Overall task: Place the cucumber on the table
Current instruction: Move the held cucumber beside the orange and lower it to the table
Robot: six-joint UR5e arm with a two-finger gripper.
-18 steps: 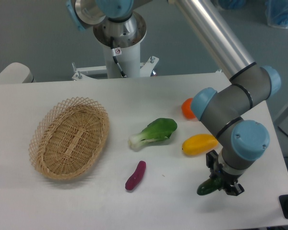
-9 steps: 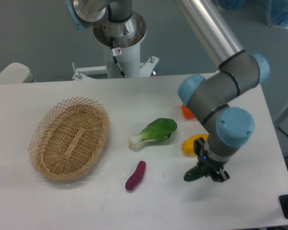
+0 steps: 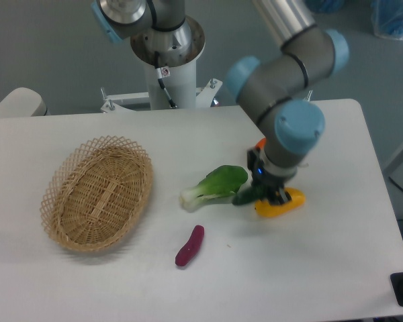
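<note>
dark green and glossy, the slim cucumber (image 3: 247,196) is pinched in the two-finger gripper (image 3: 269,192), its free end poking left toward the leafy bok choy (image 3: 215,184). it hangs over the middle of the white matte table (image 3: 336,268), right above the yellow pepper (image 3: 281,203). its long axis runs roughly along the table's front edge; whether it touches the tabletop cannot be told. bare surface lies toward the front edge.

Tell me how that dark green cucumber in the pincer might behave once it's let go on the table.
The slim, glossy dark green cucumber looks rigid, jutting straight from the pincer without drooping. Its rounded body could probably roll on the flat white table. The shiny skin suggests it may slip. The leafy green bok choy and yellow vegetable nearby might stop it.
</note>
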